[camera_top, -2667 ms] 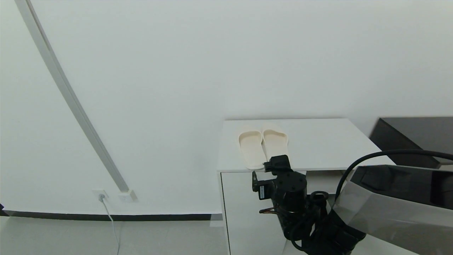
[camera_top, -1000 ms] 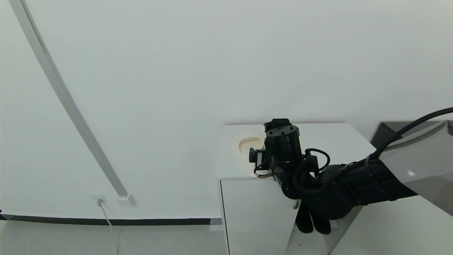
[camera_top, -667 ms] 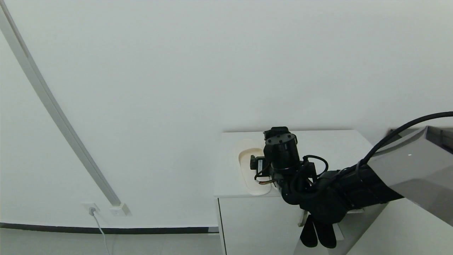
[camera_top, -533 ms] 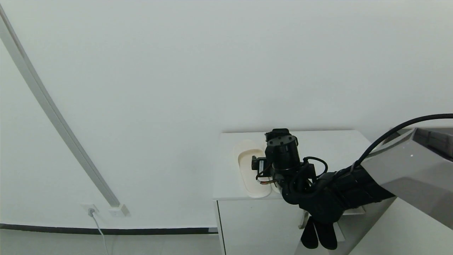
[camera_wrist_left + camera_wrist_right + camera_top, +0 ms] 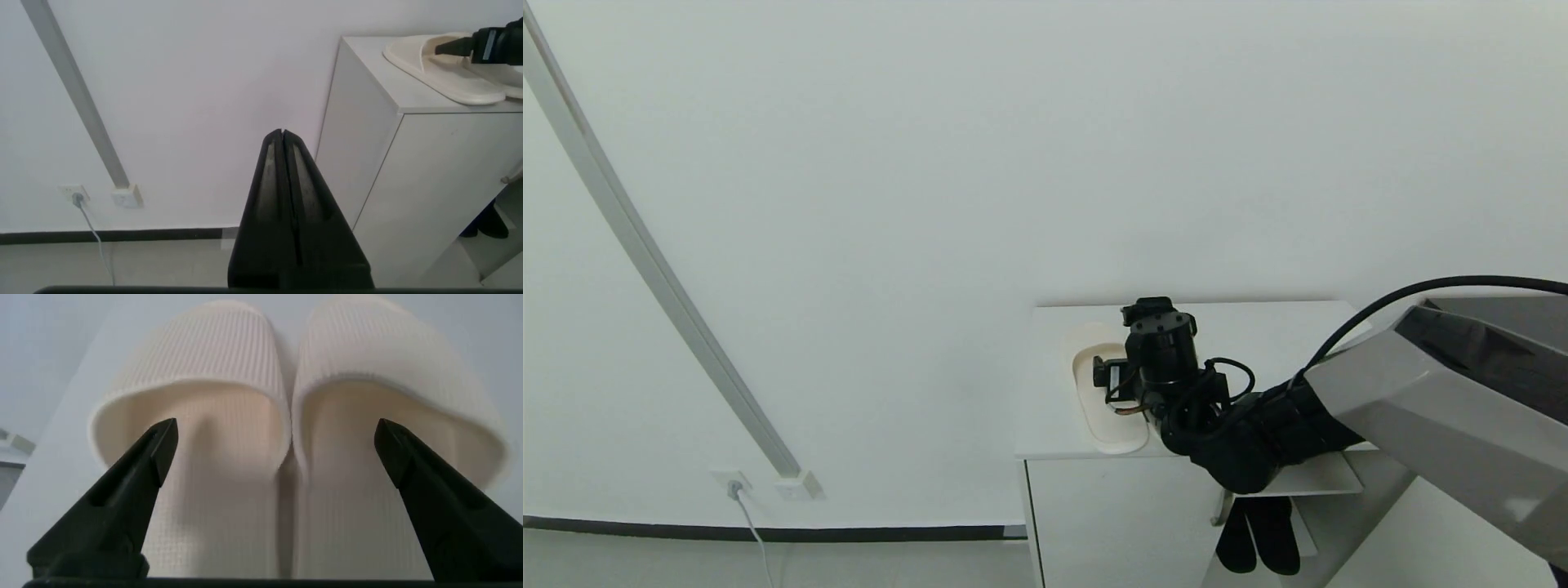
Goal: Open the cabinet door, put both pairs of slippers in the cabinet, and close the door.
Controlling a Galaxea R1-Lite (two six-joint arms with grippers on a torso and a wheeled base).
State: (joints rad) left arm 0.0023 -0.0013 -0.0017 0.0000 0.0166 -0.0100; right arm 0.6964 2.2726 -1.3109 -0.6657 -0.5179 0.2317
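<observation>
Your left gripper (image 5: pixel 282 139) hangs beside the white cabinet (image 5: pixel 359 122), fingers pressed together and empty. The pair of cream ribbed foam slippers (image 5: pixel 1115 429) lies side by side on the cabinet top. Your right gripper (image 5: pixel 276 433) is spread wide, straddling both slippers. Expect light, soft, compressible foam. Pinch the two adjacent inner walls together.

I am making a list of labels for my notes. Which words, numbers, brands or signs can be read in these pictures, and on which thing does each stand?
No text can be read here.
Cream slippers: ribbed straps, no print.
White cabinet: plain faces.
Wall socket: too small to tell any mark.
Left tool and right tool: plain black, no lettering.
</observation>
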